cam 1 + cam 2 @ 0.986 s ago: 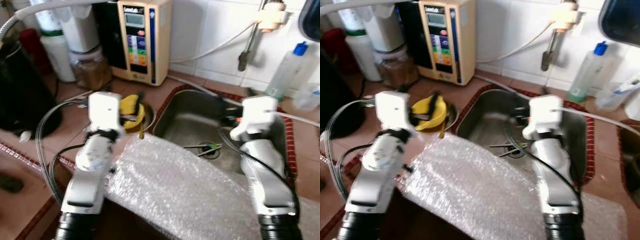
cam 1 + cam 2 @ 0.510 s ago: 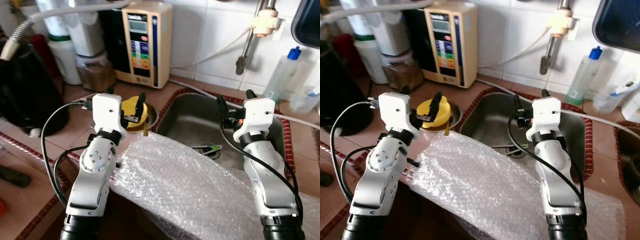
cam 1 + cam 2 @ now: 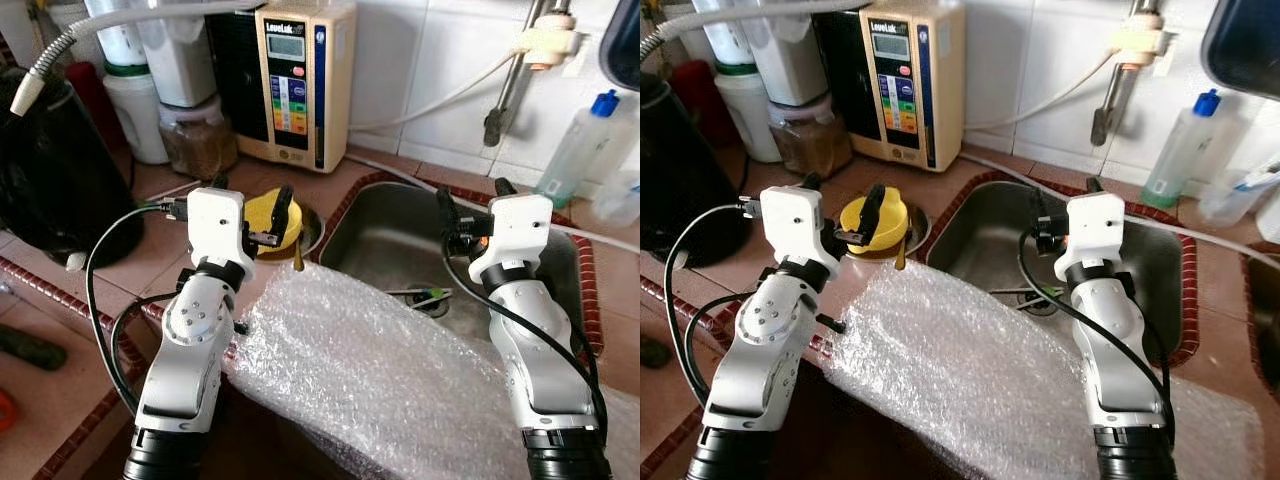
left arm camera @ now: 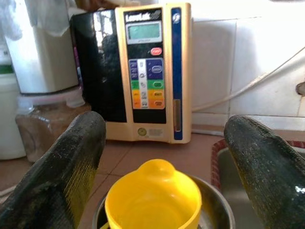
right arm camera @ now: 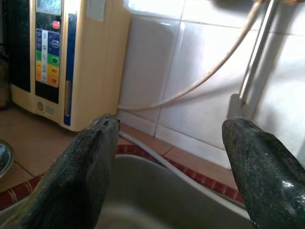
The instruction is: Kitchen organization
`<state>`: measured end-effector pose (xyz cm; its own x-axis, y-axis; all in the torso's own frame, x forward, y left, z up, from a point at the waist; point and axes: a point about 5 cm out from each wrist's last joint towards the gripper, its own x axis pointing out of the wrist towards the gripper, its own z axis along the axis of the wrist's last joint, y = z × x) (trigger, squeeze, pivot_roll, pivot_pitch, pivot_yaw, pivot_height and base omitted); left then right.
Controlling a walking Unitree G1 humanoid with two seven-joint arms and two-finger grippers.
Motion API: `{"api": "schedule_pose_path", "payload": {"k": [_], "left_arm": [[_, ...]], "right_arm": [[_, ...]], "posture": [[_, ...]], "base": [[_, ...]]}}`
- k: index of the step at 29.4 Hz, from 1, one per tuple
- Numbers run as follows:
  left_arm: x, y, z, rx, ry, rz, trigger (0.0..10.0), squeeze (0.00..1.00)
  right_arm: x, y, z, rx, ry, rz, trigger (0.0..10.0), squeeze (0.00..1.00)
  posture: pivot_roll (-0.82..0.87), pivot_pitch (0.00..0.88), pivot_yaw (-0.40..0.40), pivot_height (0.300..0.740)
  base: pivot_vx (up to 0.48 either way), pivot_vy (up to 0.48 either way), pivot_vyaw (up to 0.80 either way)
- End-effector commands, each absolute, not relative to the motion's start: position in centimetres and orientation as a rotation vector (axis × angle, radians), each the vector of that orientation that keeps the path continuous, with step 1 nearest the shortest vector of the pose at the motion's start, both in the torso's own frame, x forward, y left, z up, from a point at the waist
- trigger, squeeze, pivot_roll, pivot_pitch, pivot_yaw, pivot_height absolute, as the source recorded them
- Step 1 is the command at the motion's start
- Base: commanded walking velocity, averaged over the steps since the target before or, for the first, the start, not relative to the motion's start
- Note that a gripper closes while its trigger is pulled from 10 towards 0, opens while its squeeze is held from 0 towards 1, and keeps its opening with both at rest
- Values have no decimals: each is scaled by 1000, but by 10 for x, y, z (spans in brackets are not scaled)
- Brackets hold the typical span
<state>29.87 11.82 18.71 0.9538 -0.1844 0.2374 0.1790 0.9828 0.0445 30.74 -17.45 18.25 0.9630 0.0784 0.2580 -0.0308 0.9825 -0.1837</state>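
A yellow plastic cup [image 3: 266, 220] sits inside a shallow metal bowl [image 4: 217, 210] on the tiled counter, just left of the steel sink [image 3: 385, 235]. My left gripper [image 3: 250, 190] hovers over the cup, open, one finger on each side of it and nothing held. In the left wrist view the cup [image 4: 152, 202] lies below and between the fingers. My right gripper [image 3: 473, 193] is open above the sink's right half, holding nothing. A sheet of bubble wrap [image 3: 370, 370] covers the counter's front edge below both arms.
A beige and black water ionizer [image 3: 300, 80] stands against the tiled wall, with a jar [image 3: 198, 140] and a black kettle [image 3: 55, 170] to its left. A tap pipe [image 3: 510, 80] and a blue-capped bottle [image 3: 575, 150] are behind the sink. A utensil [image 3: 420, 295] lies by the drain.
The whole picture has shifted and sharpened, so the camera moved. Both grippers stay open, the left over the yellow cup and the right over the sink.
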Motion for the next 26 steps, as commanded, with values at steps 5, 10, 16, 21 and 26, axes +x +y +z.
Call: {"api": "schedule_pose_path", "payload": {"k": [5, 10, 16, 21, 26], "left_arm": [[301, 122, 188, 43, -237, -149, 10000, 0], [311, 130, 177, 70, -153, -101, 10000, 0], [336, 140, 177, -5, -72, -20, 10000, 0], [348, 142, 176, -15, -28, -3, 10000, 0], [361, 141, 166, -55, 88, 7, 10000, 0]], "right_arm": [[310, -174, 186, -181, -278, 59, 10000, 0], [310, -174, 187, -185, -273, 69, 10000, 0], [308, -164, 194, -191, -279, 179, 10000, 0], [305, -153, 194, -170, -257, 289, 10000, 0], [293, -136, 191, -180, -216, 454, 10000, 0]], "posture": [[37, 0, 16, 740], [32, 0, 12, 740], [17, 0, 9, 740], [11, 0, 10, 740], [-4, 0, 20, 740]], "base": [[0, 0, 0], [0, 0, 0], [0, 0, 0], [0, 0, 0], [0, 0, 0]]}}
